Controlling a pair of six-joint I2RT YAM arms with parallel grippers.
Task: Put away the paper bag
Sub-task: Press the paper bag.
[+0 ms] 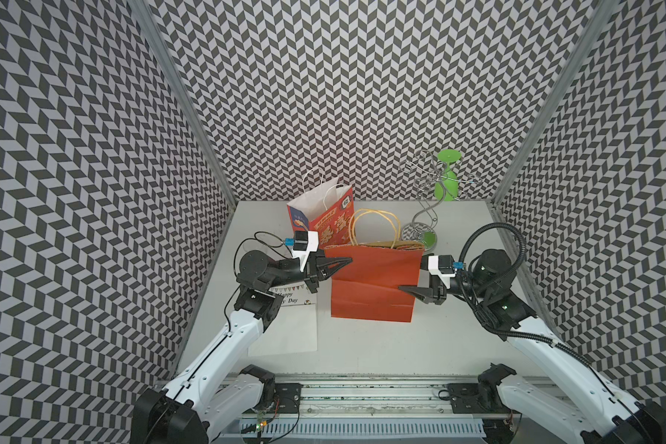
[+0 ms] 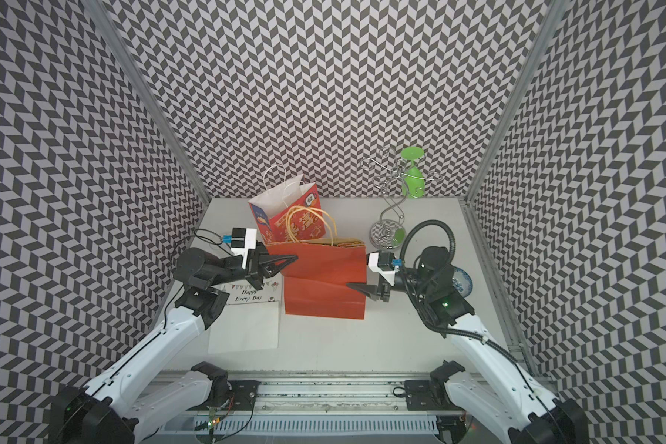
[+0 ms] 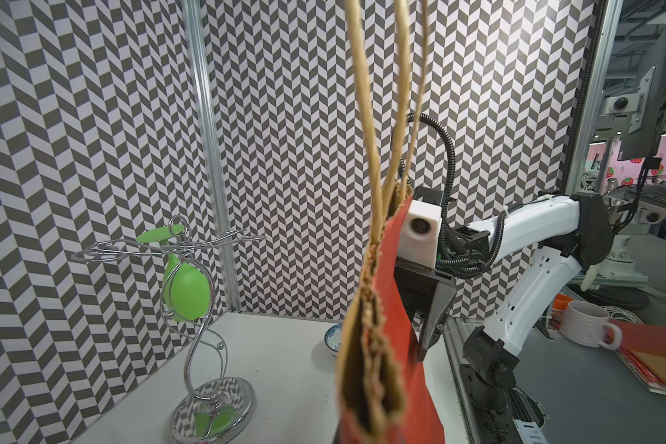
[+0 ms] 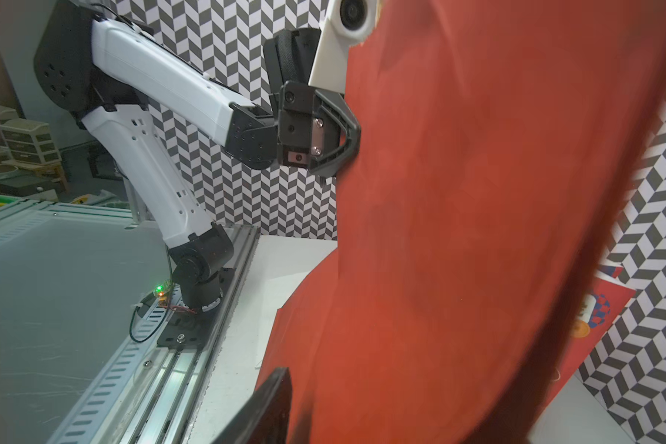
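A red paper bag (image 1: 373,284) with yellow twisted handles (image 1: 375,226) stands upright mid-table in both top views. My left gripper (image 1: 347,261) is shut on the bag's upper left edge, and the pinched rim (image 3: 366,346) runs away from the left wrist camera. My right gripper (image 1: 410,276) is open at the bag's right edge. One of its fingers (image 1: 410,289) lies in front of the red face (image 4: 477,230), and the other is hidden behind the bag.
A red-and-white printed bag (image 1: 320,215) stands open behind the red one. A flat white "Happy Every Day" bag (image 1: 289,326) lies at front left. A chrome rack (image 1: 425,215) holding a green glass (image 1: 446,180) stands back right. A blue-patterned bowl (image 2: 462,282) sits under the right arm.
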